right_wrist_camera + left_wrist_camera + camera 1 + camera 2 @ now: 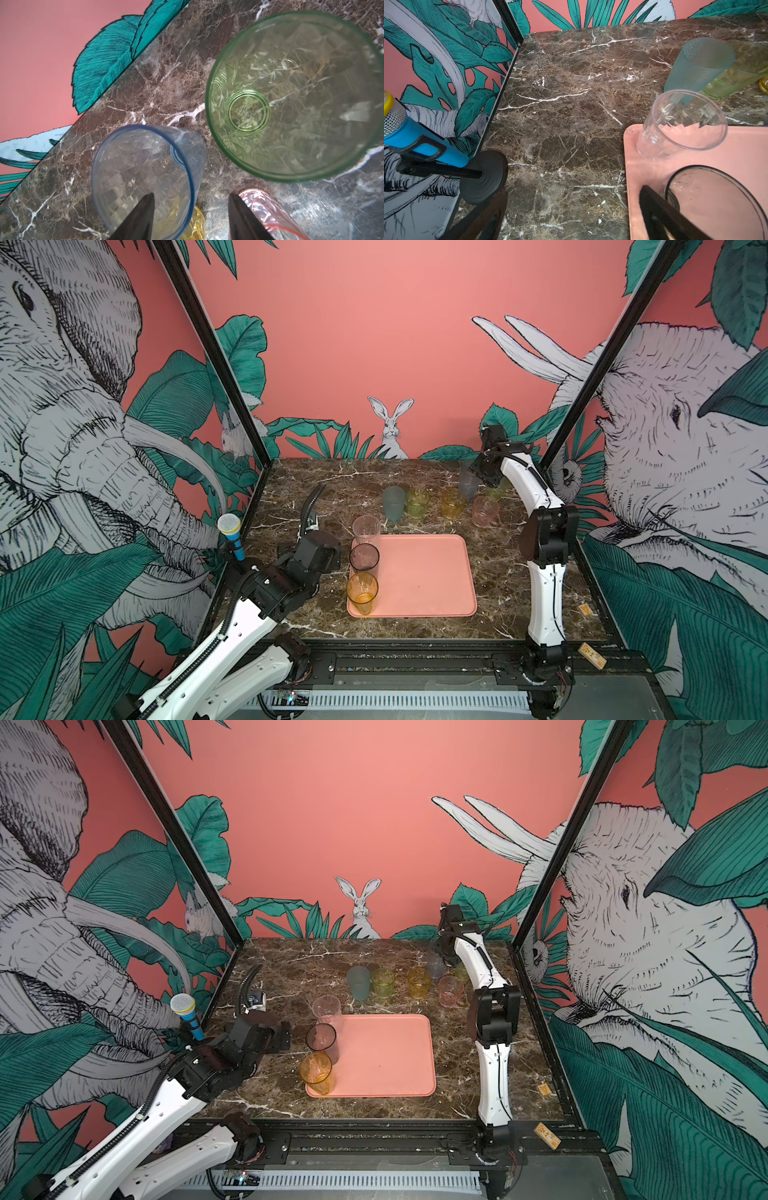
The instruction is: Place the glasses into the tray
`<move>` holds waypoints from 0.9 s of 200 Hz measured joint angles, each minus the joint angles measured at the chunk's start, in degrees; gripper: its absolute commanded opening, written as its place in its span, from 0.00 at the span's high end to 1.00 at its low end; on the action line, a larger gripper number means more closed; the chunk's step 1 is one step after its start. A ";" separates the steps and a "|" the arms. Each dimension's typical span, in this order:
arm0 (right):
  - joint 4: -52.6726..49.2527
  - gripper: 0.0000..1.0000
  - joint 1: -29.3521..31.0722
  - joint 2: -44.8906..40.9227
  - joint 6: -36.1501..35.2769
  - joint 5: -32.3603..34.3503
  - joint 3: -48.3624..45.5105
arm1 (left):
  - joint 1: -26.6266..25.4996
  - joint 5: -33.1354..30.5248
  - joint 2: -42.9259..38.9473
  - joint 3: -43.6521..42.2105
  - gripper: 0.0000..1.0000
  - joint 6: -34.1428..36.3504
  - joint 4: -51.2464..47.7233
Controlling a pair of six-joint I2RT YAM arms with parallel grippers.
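The dark brown marble bench (415, 485) carries everything; on it, toward the front, lies the flat salmon-pink rectangular tray (424, 576) with three tumblers standing along its left edge, a tall clear one (366, 529), a smoky dark one (364, 558) and an amber one (362, 593); the other glasses stand close behind it in a loose row. The step in hand looks like the right arm picking a back-row tumbler, and doing it well calls for one fingertip inside the rim and one outside, a gentle squeeze and a straight lift, since neighbours crowd close. In the right wrist view the right gripper (190, 216) hangs with its jaws parted and empty, one tip over the mouth of the tall grey-lilac tumbler (145, 176), the other just beside the short pink tumbler (270, 212); the yellow-green tumbler (295, 95) stands near. The left gripper (309, 531) rests wide apart, holding nothing, beside the tray's left edge.
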 measured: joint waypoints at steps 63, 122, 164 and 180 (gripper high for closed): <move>0.46 0.54 -0.07 0.57 0.17 -0.81 0.00 | 0.00 0.42 -0.04 0.00 0.01 -0.96 -0.04; 0.72 0.66 -0.07 0.57 0.17 -0.59 0.00 | 0.00 0.48 -0.94 0.02 0.01 -1.68 -1.44; 0.85 0.70 -0.07 0.57 0.20 -0.52 0.00 | 0.00 0.48 -2.10 0.00 0.01 -2.47 -2.99; 0.98 0.73 -0.07 0.57 0.20 -0.55 0.00 | 0.00 0.48 -2.80 0.00 0.01 -2.64 -3.32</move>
